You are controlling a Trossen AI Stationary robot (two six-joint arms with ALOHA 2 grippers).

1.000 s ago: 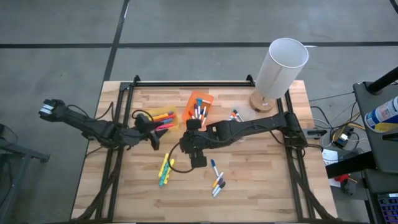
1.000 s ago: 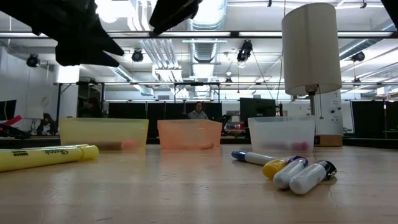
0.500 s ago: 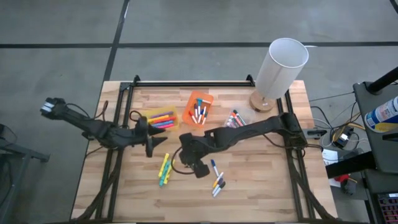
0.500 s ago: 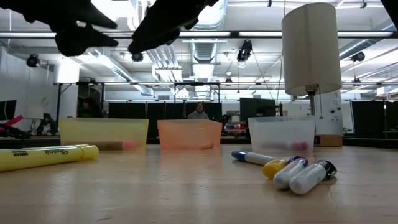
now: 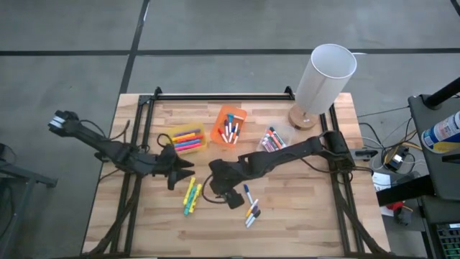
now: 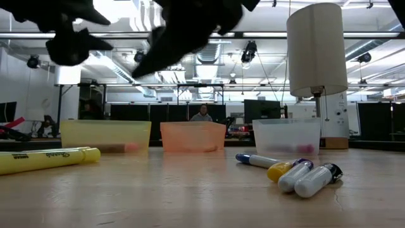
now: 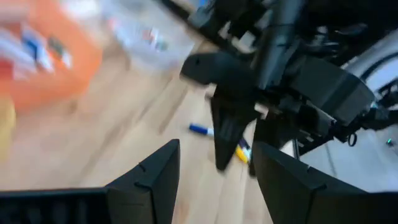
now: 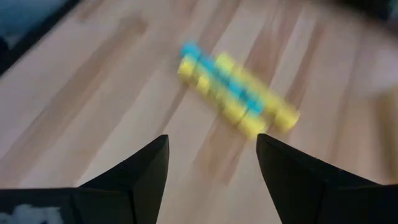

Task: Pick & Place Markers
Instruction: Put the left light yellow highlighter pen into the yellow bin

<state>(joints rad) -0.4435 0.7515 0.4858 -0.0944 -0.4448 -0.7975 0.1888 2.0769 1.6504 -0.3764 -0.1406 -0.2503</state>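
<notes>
Right gripper (image 5: 231, 198) hovering fingers spread, empty, beside yellow markers (image 5: 190, 196) on table (image 5: 302, 216); should centre over one before dropping. Left gripper (image 5: 180, 170) spread too, just behind them. Farther back: filled yellow bin (image 5: 186, 138), orange bin (image 5: 230, 126).

Both wrist views are smeared: the yellow and blue markers (image 8: 236, 93) show only as streaks, and the orange bin (image 7: 43, 62) is a blur cut by the picture's edge. In the low view, the yellow highlighter (image 6: 47, 158) runs off the side. Marker labels are too small to read.
</notes>
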